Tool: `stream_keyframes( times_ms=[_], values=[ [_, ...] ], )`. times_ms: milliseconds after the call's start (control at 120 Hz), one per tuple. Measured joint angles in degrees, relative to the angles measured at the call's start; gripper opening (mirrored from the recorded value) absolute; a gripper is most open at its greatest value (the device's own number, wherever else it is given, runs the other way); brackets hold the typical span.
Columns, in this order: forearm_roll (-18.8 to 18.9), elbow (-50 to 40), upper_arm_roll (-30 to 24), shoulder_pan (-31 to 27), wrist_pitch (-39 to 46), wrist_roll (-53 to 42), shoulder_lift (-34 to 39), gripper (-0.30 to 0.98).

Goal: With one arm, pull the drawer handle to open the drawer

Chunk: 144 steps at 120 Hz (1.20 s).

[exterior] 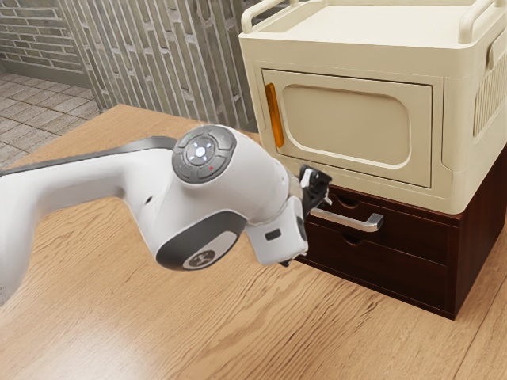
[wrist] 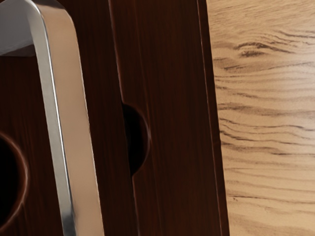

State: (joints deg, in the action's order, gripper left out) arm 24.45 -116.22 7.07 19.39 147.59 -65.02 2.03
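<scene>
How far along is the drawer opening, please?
The approach looks mostly done: the gripper is close by the metal handle. Taking hold seems in hand, though I can't tell whether it grips. The pull is left: the upper drawer front sits flush in its cabinet.

White, grey-trimmed metal-look arm (exterior: 87, 180) reached in from exterior view's left, bent ahead of wrist. Bulky rounded white wrist (exterior: 245, 178) bore round grey button pad (exterior: 204, 134), centre lit. Compact black gripper (exterior: 316, 185) pointed toward exterior view's right.
</scene>
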Motion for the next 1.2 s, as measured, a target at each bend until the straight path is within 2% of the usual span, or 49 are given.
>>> stream_keyframes(
  times_ms=[708,1200],
  values=[
    [-0.2,-1.4,0.2,0.1,3.2,-0.7,-1.6,0.69],
    [0.2,-8.6,0.5,0.4,2.8,-0.9,5.3,0.68]
  ],
)
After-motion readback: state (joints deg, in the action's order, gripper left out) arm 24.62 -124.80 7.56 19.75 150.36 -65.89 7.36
